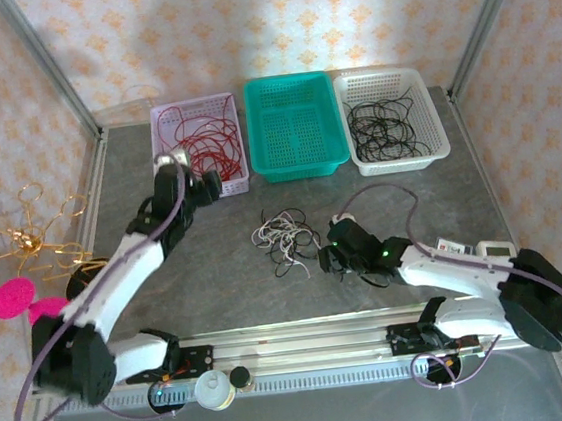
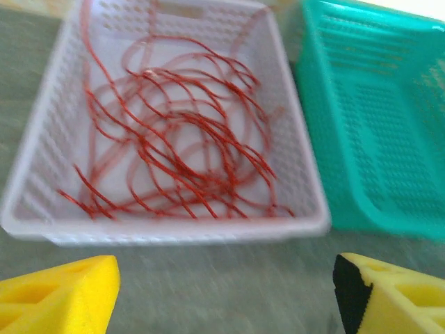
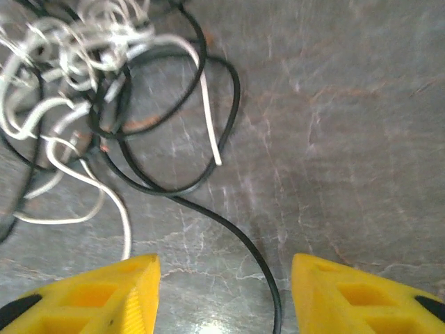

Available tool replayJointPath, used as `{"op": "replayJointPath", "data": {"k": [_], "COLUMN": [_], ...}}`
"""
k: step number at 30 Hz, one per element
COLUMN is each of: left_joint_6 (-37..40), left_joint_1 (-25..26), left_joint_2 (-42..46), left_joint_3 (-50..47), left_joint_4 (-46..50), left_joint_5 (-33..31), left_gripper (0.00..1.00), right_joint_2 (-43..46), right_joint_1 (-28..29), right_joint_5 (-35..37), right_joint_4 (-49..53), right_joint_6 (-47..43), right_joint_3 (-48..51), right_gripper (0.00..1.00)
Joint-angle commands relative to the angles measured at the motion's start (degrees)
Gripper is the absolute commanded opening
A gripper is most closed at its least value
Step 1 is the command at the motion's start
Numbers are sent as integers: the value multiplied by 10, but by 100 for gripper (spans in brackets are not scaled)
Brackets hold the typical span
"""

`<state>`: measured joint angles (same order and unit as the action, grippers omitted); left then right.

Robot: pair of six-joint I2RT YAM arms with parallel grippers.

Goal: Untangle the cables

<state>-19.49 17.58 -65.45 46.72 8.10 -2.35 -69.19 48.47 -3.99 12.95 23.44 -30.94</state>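
Yellow left fingers [image 2: 83,289] sit at the bottom corners of the left wrist view. They are spread wide with nothing between them, hanging just short of the lilac basket's near rim. Right fingers [image 3: 118,296] also spread, low over the desk, pinching nothing. One black strand [image 3: 243,240] lies on the surface between them, closer to the right-hand one.

Desk [image 1: 218,277]: grey, marbled. Metal frame posts [image 1: 50,69] rise at the far corners. Three baskets in a row along the 12 o'clock edge, side by side.
- Lilac basket [image 1: 194,103], 11 o'clock: red cables [image 1: 209,143] in loose overlapping loops across its floor.
- Teal basket [image 1: 297,172], 12 o'clock: bare perforated floor.
- White basket [image 1: 402,163], 1 o'clock: black cables [image 1: 383,129], loosely coiled.

Clump [image 1: 286,238] at mid-desk: cream-white wires bunched close, with a few black loops threaded through and trailing toward 5 o'clock. Right fingers sit just at its 3 o'clock side.

Open desk at 9 o'clock of the clump. A bare band runs between it and the baskets.
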Motion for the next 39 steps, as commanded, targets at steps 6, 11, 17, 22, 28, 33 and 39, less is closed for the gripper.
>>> {"op": "replayJointPath", "data": {"k": [6,11,17,22,28,33,39], "left_joint_6": [-62,-70,-48,-44,-30,-14,7], "left_joint_1": [37,41,41,42,45,63,133], "left_joint_2": [167,191,168,167,163,161,139], "left_joint_3": [-128,-160,-149,-149,-130,-116,-105], "left_joint_4": [4,3,-23,-46,-41,-81,-157], "left_joint_5": [74,87,128,158,227,306,342], "left_gripper": [78,78,80,79,79,77,78], "right_joint_2": [-100,-119,-131,-139,-88,7,78], "right_joint_1": [1,3,5,13,32,32,30], "right_joint_5": [9,12,-1,-2,22,-4,-15], "right_joint_4": [-2,-8,-29,-33,61,146,229], "right_joint_6": [-40,-46,-52,-52,-62,-63,-43], "right_joint_3": [-35,-39,-27,-34,-89,-147,-234], "right_gripper": [52,45,35,22,0,0,0]}}
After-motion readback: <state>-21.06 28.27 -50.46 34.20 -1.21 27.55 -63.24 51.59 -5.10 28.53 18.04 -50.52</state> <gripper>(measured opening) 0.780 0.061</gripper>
